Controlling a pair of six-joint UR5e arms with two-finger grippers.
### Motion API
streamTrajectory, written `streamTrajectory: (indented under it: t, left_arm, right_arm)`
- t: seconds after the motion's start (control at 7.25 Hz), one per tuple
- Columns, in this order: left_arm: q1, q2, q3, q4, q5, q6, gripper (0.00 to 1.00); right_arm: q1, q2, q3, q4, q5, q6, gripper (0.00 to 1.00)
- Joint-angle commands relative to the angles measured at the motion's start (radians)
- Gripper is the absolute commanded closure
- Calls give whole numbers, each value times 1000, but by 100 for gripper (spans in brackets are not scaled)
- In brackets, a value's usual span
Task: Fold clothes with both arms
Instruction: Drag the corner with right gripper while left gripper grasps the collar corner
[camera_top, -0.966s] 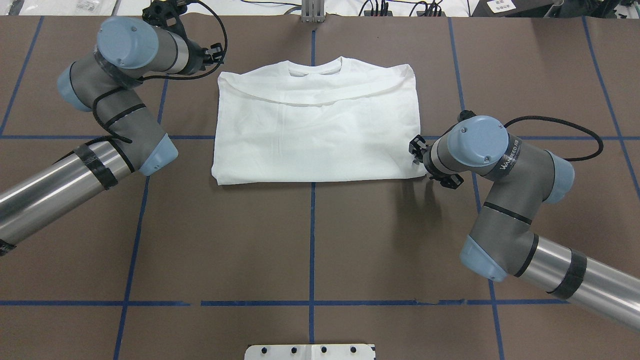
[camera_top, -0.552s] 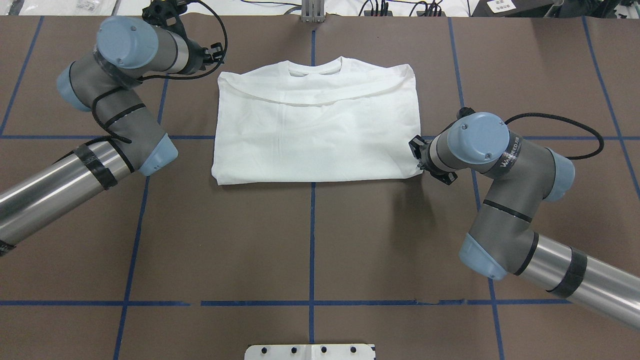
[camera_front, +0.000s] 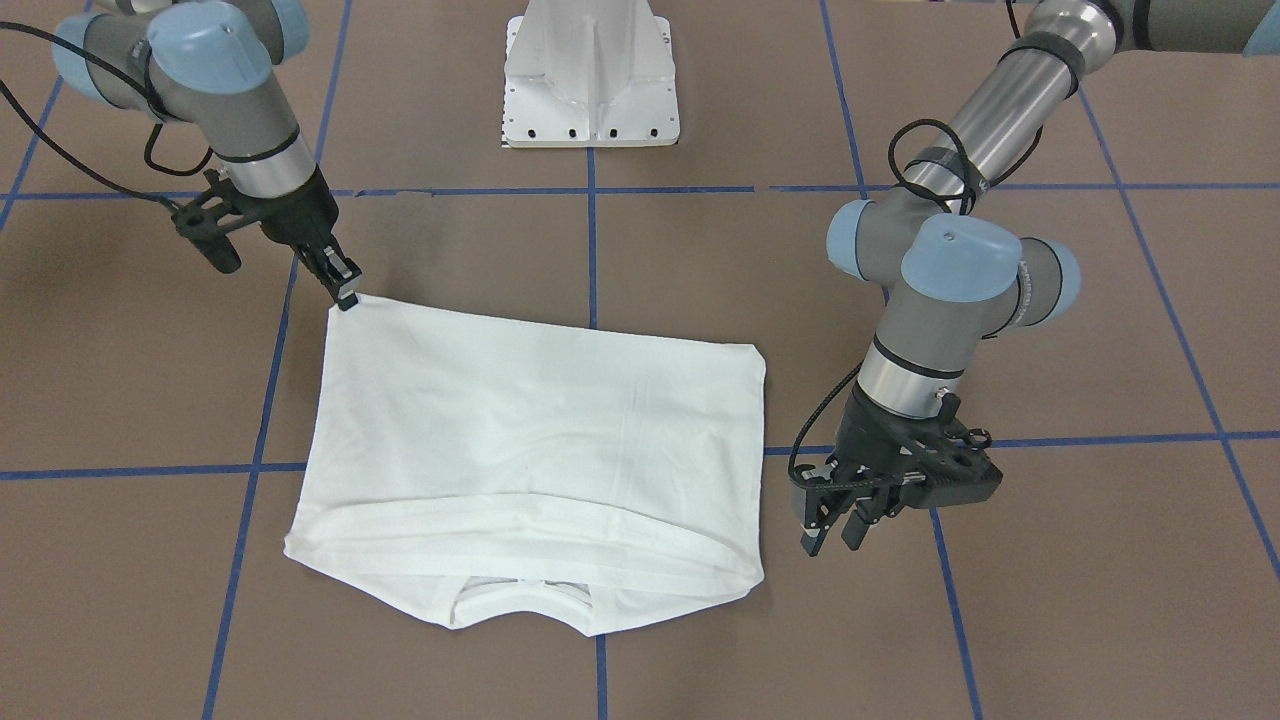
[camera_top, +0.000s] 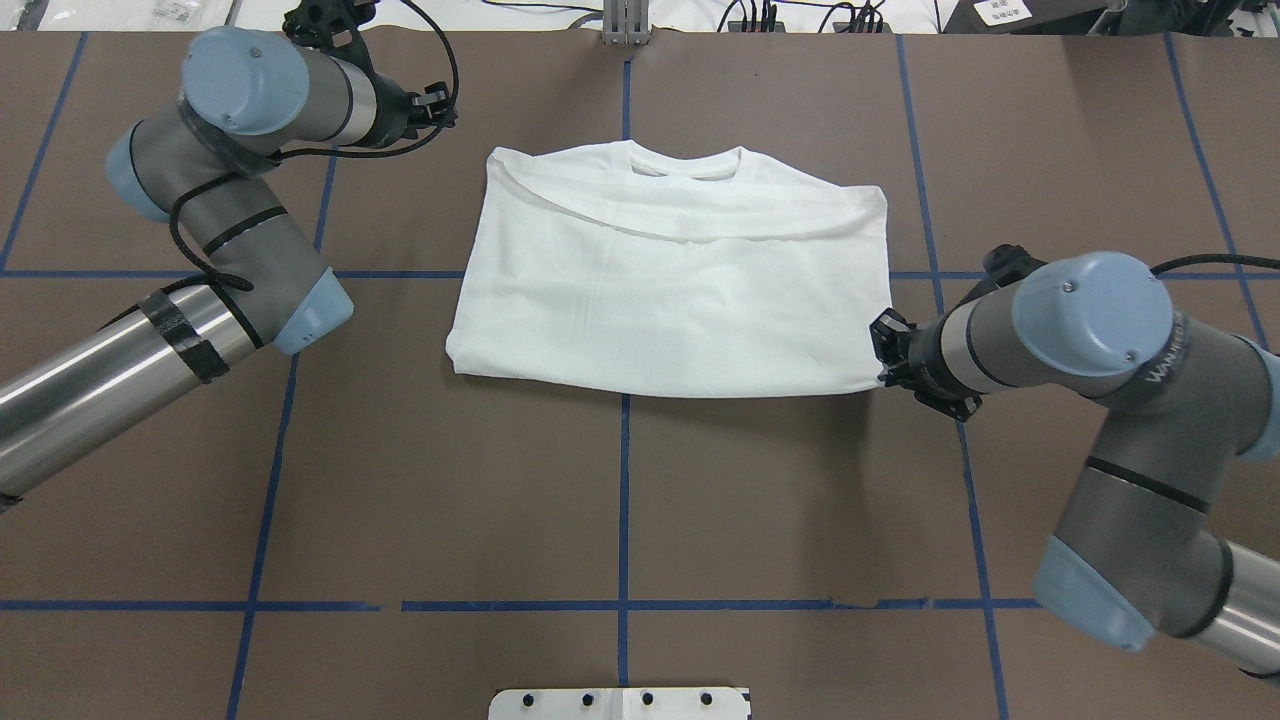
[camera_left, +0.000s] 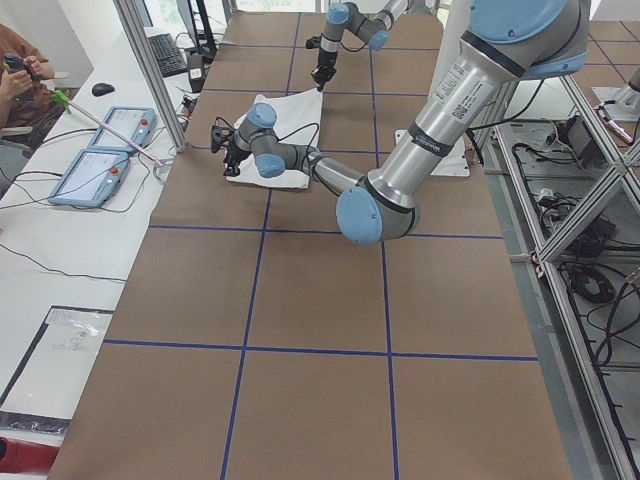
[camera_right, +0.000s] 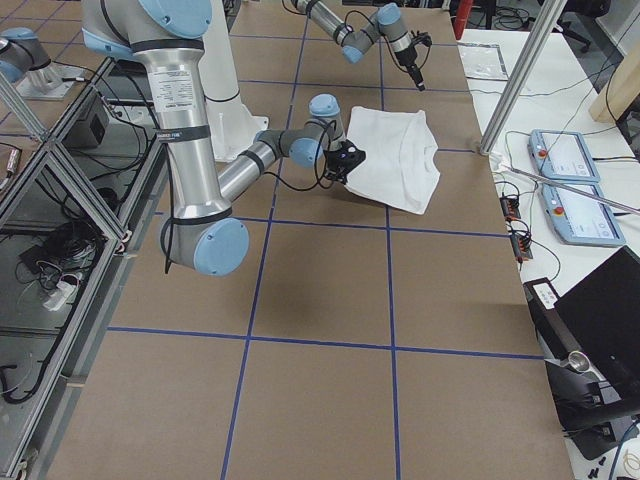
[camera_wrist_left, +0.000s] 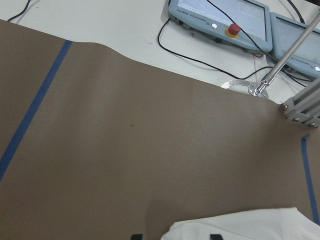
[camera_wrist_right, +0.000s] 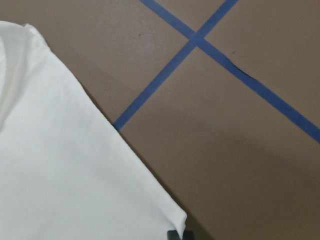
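The white shirt (camera_top: 670, 280) lies folded flat on the brown table, collar at the far edge (camera_front: 520, 600). My right gripper (camera_front: 347, 297) is shut on its near right corner, and the right wrist view shows the fingertip (camera_wrist_right: 179, 235) pinching the cloth corner (camera_wrist_right: 75, 175). My left gripper (camera_front: 832, 540) hangs open just off the shirt's far left corner, apart from the cloth. In the left wrist view its two fingertips (camera_wrist_left: 215, 236) stand apart with the shirt corner (camera_wrist_left: 240, 225) below them. From overhead, the left gripper (camera_top: 435, 100) is plainly seen beyond its wrist.
The white pedestal base (camera_front: 590, 80) stands at the robot's side of the table. Blue tape lines (camera_top: 625, 500) grid the brown mat. Beyond the far edge are two control pendants (camera_wrist_left: 220, 15), cables and an aluminium post (camera_right: 520, 70). A person's hands (camera_left: 20, 70) show at the side table.
The right arm has swung to the robot's right, dragging the shirt that way. The shirt's far left corner has slid away from the left gripper, which has hardly moved.
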Motion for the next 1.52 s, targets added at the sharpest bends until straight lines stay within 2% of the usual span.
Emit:
streamTrajectory:
  t: [0.0,0.14,0.41,0.55,0.69,0.83,0.97,1.24,1.38]
  left_arm:
    - [12,97,-183,2,-158,-44,46]
    - [44,102,-227,-1,-209,-184,46]
    - [194,113,-309,2,-213,-407,39]
    - [266,154,-349,4,-213,-492,39]
    - [299,196,-371,5,-211,-523,36]
    - [308,223,-368,36,-210,-523,35]
    - [308,224,-367,81,-208,-523,34]
    - [341,213,-339,85,-207,-515,32]
    - [342,210,-331,83,-202,-515,32]
  right_arm:
    - [-95,-149,178,-22,134,2,100]
    - [-121,-181,183,-22,238,2,100]
    - [-236,-201,189,-19,259,2,100]
    - [-294,-218,215,-18,254,5,85]
    - [-296,-223,226,-19,250,8,1]
    - [-263,-224,226,-19,245,8,0]
    - [-157,-206,224,-18,244,5,0]
    - [-4,-101,166,-17,242,-9,0]
    - [15,-79,137,-17,239,-15,0]
